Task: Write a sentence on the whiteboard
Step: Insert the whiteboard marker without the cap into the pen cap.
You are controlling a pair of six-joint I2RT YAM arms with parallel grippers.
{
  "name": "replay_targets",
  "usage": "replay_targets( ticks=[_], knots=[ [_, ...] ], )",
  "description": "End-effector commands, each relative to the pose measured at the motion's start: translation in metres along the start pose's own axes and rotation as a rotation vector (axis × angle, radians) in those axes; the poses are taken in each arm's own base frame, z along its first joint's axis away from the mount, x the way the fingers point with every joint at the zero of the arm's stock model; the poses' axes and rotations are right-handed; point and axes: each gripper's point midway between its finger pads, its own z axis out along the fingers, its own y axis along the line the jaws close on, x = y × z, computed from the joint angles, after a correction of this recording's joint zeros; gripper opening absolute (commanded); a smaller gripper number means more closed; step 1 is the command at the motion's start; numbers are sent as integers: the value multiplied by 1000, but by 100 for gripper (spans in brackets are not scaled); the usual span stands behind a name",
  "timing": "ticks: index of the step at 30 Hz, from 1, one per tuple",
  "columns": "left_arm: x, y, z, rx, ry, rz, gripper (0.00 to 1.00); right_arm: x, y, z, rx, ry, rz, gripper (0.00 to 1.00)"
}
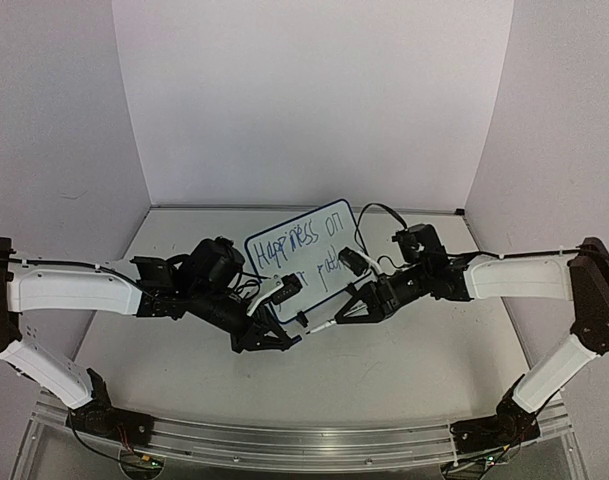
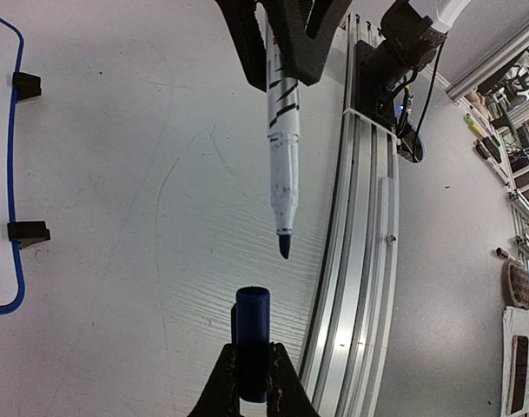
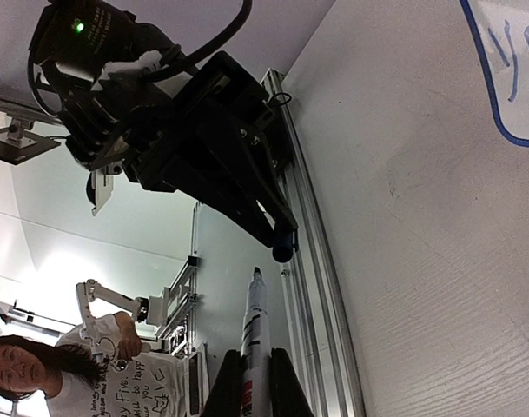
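Pen [image 2: 281, 130], slim white plastic marker with dark tip, sat clamped in the right fingers [image 3: 222, 395]. Left fingers [image 2: 219, 391] were closed on a short blue cylindrical cap [image 2: 252, 334], its open end facing the pen tip, near but apart. Beyond both sets of fingers, on the pale bench [image 1: 404, 360], lay the small white rounded whiteboard [image 1: 302, 224] with dark-blue rim. Blue handwritten sentence [image 1: 296, 243] read "Happiness on", second line partly hidden.

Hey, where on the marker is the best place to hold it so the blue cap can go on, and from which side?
Grip the marker by the rear of its barrel, coming from the tail end, as the right gripper does now. That leaves the tapered front and tip bare, pointing toward the cap held in the left gripper.
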Motion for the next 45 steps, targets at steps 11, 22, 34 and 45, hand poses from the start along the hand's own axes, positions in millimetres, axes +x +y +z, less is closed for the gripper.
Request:
replay_targets(
  ticks=[11,22,34,45],
  knots=[
    [-28,-11,-6,29,-75,61,0,-15,2,4,6,-20,-52,0],
    [-29,-11,-7,26,-75,60,0,-14,2,10,-2,-4,-49,0],
    [-30,-11,-6,30,-79,62,0,-14,1,14,-3,3,-49,0],
    [-30,-11,-6,29,-87,59,0,-12,-1,17,-4,14,-43,0]
  ],
)
